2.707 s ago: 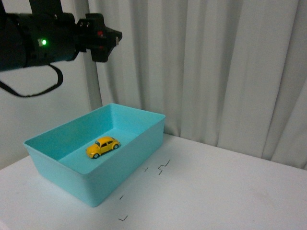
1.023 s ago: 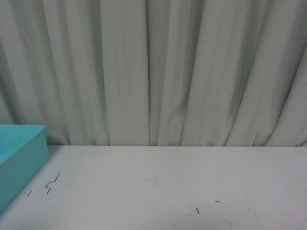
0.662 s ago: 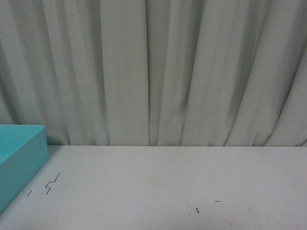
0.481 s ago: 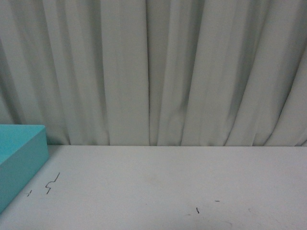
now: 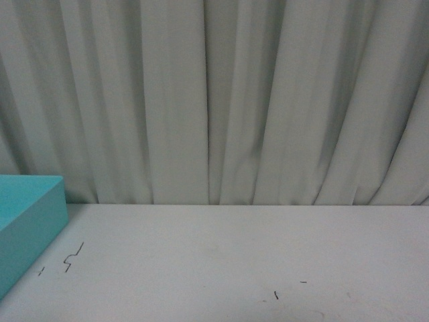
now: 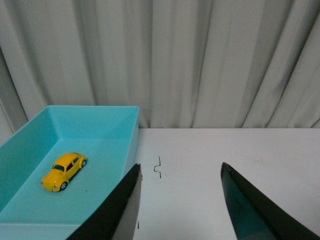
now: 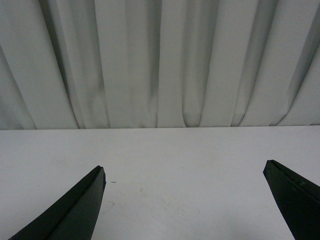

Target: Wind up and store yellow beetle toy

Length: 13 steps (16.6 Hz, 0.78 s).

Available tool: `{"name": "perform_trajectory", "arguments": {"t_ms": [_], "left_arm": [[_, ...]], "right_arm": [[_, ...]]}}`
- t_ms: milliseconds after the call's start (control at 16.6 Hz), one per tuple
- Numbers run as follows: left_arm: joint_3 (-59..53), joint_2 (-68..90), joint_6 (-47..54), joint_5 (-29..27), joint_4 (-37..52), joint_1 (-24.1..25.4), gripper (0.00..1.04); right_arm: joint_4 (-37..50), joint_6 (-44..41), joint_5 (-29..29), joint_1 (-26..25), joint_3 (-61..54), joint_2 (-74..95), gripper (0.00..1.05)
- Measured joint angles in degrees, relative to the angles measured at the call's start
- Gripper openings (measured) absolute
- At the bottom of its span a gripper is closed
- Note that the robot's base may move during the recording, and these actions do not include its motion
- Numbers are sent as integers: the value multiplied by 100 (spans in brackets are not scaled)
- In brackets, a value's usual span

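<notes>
Left wrist view, lower left: yellow beetle toy [image 6: 63,170] sits on floor of teal bin [image 6: 125,117], clear of walls, so storing looks done. Left gripper [image 6: 181,200] at bottom centre: jaws spread wide, empty, beside bin over white table [image 6: 210,150]. Right gripper [image 7: 185,200] wide apart too, nothing held. Front view: only bin corner [image 5: 40,215] at left edge. Toy likely light, rigid, glossy, so slippery; pinch across door sides, avoid wheels.

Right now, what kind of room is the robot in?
Probably a test room: a plain white table with pen marks, a pale curtain behind, and a yellow toy car in a blue bin.
</notes>
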Motion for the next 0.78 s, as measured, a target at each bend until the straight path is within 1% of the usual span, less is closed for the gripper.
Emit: {"name": "perform_trajectory", "arguments": {"t_ms": [241, 782], "left_arm": [[0, 0, 0, 0, 0, 0, 98], [0, 0, 2, 0, -2, 0, 98]], "right_arm": [[-2, 0, 0, 0, 0, 0, 98], [-7, 0, 0, 0, 0, 0, 98]]}}
